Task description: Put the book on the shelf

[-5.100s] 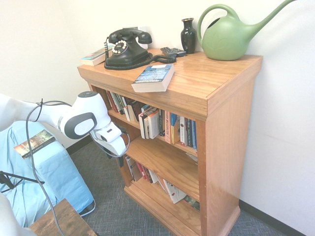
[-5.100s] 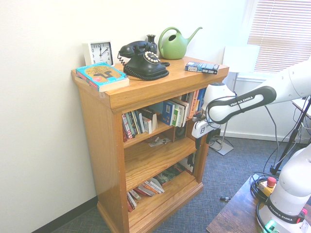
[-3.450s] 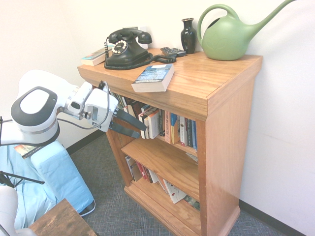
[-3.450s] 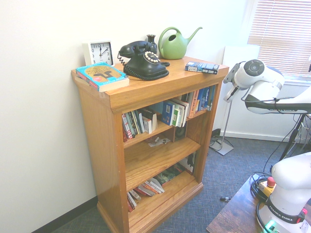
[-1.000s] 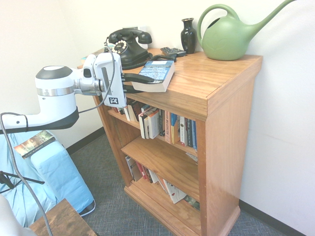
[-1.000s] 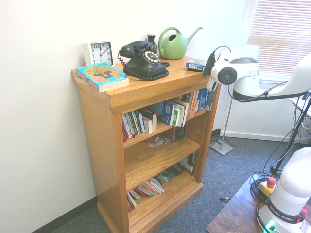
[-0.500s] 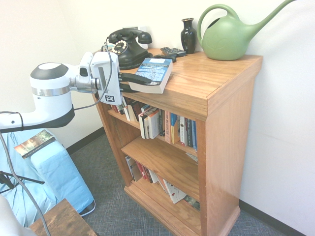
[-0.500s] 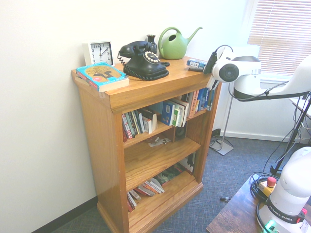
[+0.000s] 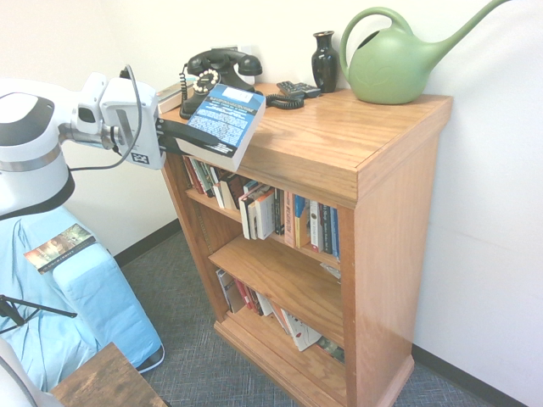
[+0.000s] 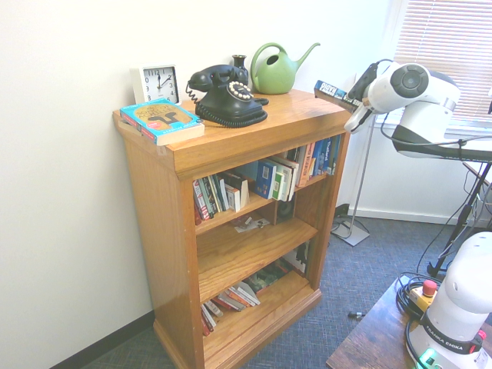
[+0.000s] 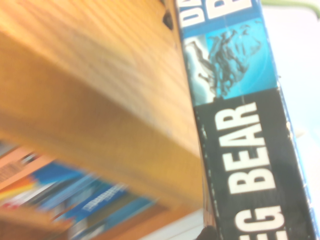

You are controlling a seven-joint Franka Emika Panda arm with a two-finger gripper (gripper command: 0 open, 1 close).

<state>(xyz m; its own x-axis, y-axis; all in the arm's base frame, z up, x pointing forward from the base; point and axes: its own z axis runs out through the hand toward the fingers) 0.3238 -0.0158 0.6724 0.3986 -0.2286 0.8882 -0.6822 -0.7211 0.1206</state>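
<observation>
Shelf (image 9: 356, 161) top – pincer (image 9: 174, 140) clamps tilted book (image 9: 222, 125); wrist view – spine lettering.

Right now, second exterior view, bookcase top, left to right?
White square clock → black rotary telephone → green plastic watering can → thick blue paperback book, held past the oak shelf edge by the gripper.

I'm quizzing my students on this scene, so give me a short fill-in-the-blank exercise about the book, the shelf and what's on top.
1. The end effector is shut on the ____.
2. The book is tilted, lifted off the top of the ____.
3. The green watering can stands beside a small black ____.
4. The spiral cord on the shelf belongs to the black ____.

Missing words: book; shelf; vase; telephone
</observation>
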